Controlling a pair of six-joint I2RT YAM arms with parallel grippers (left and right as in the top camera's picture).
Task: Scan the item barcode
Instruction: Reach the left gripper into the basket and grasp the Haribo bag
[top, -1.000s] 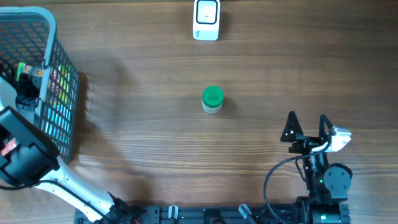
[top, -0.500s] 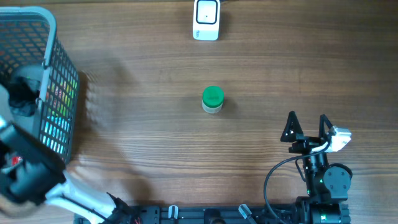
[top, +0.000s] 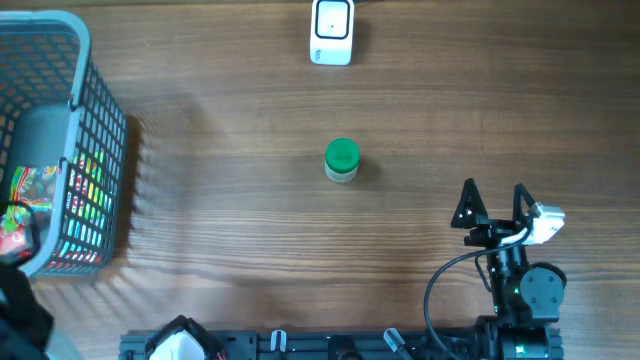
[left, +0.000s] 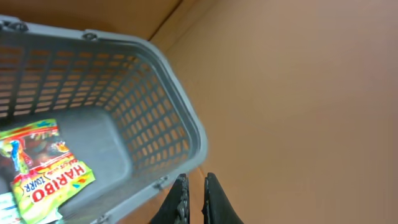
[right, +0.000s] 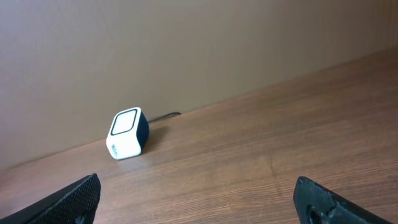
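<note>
Wooden desk (top: 250, 240) carries green-lidded jar (top: 342, 160) and white scanner (top: 332, 32). Left gripper (left: 194, 182) pressed together near basket (left: 185, 106); right gripper (top: 494, 190) spread.

Left wrist view: yellow-green plastic sweet bag (left: 45, 174) lying flat on the floor of the grey plastic mesh basket (left: 168, 106), at the basket's near-left end. Brand "HARIBO" legible in red capitals across the bag's lower half. A second, smaller line of red capitals directly beneath it; not resolved with confidence. Overhead view: same bag's print inside the basket too small to read. White box-shaped scanner (top: 332, 31), well away from the basket: small mark below its window, illegible.
</note>
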